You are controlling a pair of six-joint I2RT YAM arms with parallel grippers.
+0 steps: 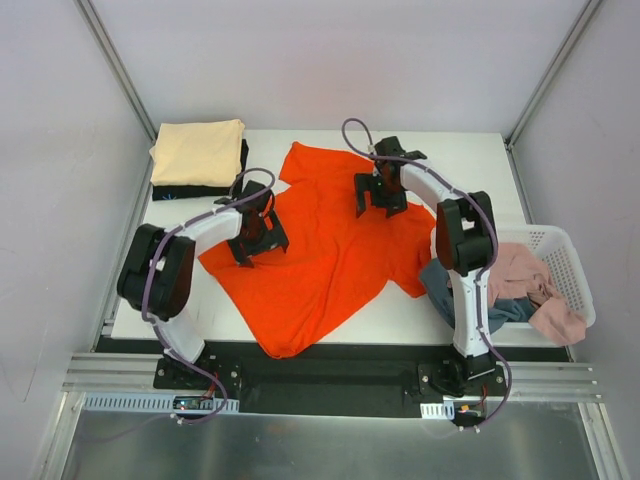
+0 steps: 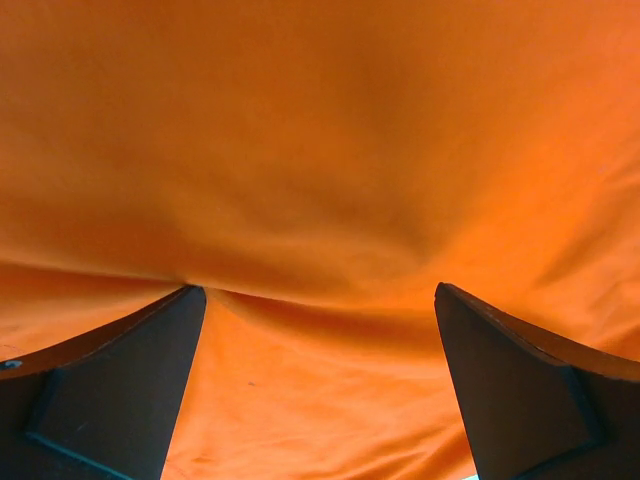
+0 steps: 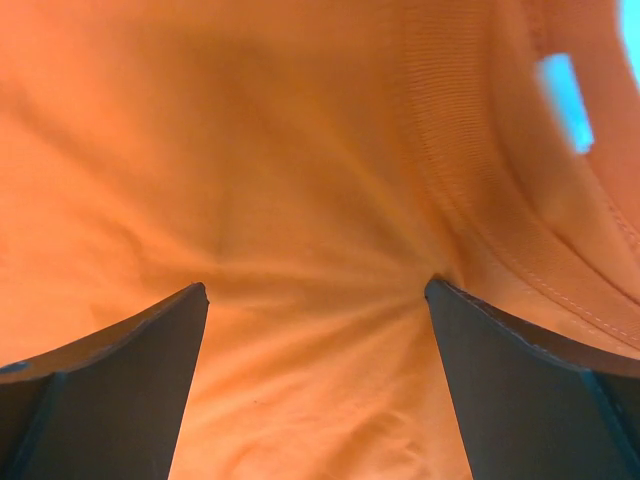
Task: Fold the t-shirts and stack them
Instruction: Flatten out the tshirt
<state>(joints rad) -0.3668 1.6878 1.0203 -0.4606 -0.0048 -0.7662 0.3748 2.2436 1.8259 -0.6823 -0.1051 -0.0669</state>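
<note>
Left tool (image 1: 257, 243) and right tool (image 1: 377, 203) sit spread on the orange-red t-shirt (image 1: 320, 265); I'd pinch cloth squarely, then tension toward nine and three o'clock.

A white table (image 1: 470, 160) stood inside a booth of plain pale-grey walls (image 1: 330, 60) with metal posts (image 1: 115, 65) at the corners, a silver rail (image 1: 100, 372) and a black plate (image 1: 320, 385) along its near edge and a dull metal sheet (image 1: 320, 445) below, all under even, soft light.
</note>
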